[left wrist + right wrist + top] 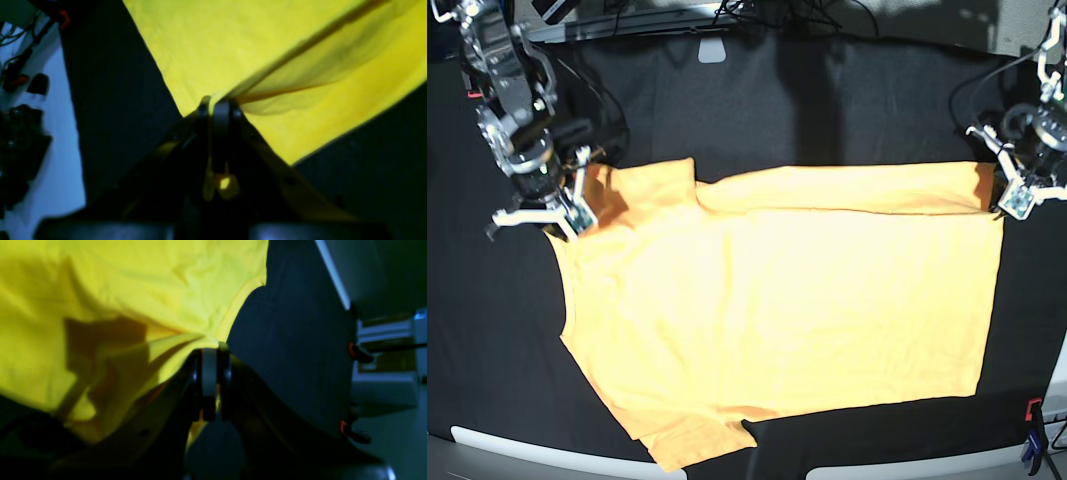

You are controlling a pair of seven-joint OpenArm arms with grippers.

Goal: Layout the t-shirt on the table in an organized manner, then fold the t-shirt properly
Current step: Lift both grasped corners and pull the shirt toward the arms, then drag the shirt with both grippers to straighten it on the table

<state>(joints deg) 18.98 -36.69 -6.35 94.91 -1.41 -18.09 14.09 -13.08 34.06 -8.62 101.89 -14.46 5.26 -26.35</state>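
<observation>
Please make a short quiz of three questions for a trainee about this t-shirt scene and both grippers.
1. True or false: both grippers are shut on the t-shirt.
2. In the base view, the left gripper holds the shirt at which end? A) the sleeve end B) the straight hem end C) the middle
3. Fill in: the top edge of the shirt between the two grippers is ____ over onto the shirt body.

Key:
1. True. The right gripper pinches fabric too.
2. B. The sleeves lie near the right gripper, at the opposite end.
3. Folded. The rest lies flat on the table.
</observation>
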